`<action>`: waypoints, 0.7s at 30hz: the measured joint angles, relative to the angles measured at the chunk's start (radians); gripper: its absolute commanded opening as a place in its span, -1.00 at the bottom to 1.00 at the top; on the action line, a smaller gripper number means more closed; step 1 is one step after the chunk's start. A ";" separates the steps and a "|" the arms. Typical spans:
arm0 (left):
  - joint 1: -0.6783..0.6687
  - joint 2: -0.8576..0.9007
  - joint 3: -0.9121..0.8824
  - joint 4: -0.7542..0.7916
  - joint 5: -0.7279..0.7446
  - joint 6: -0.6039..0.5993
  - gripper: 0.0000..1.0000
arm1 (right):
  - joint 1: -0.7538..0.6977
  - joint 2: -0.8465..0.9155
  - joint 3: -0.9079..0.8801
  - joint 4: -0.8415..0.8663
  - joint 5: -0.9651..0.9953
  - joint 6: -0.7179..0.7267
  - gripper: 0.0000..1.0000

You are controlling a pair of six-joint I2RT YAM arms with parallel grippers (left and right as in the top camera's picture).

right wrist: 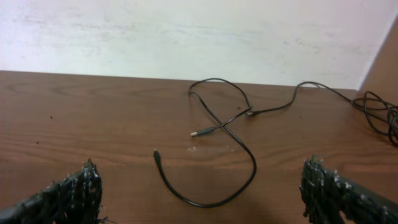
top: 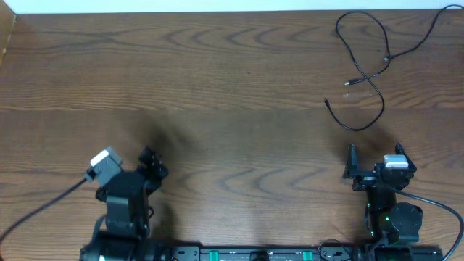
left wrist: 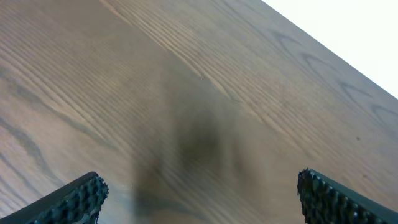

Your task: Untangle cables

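Note:
Two thin black cables lie crossed at the table's far right. One cable (top: 381, 105) (right wrist: 254, 165) curves in a hook toward my right gripper and ends in a small plug (right wrist: 155, 153). The other cable (top: 417, 45) (right wrist: 273, 109) runs off toward the back right edge, its plug (right wrist: 198, 132) lying at the crossing. A faint pale streak (right wrist: 211, 148) lies beside that crossing. My right gripper (top: 375, 156) (right wrist: 202, 190) stands open just in front of the hook, touching nothing. Far to the left, my left gripper (top: 152, 165) (left wrist: 202, 199) is open over bare wood.
A bundle of black cord (right wrist: 379, 115) sits at the right edge in the right wrist view. The table's back edge (top: 217, 13) meets a white wall. Thin black cables trail from the cameras near both grippers toward the left and right edges.

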 measured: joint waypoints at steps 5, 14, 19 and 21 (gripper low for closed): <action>0.046 -0.168 -0.097 0.016 0.039 0.103 0.96 | 0.000 0.000 0.000 0.000 0.000 0.000 0.99; 0.047 -0.293 -0.269 0.277 0.058 0.201 0.96 | 0.000 0.000 0.000 0.000 0.000 0.000 0.98; 0.060 -0.313 -0.391 0.450 0.117 0.246 0.96 | 0.000 0.000 0.000 -0.001 0.000 0.000 0.98; 0.076 -0.328 -0.420 0.460 0.140 0.257 0.96 | 0.000 0.000 0.000 0.000 0.000 0.000 0.98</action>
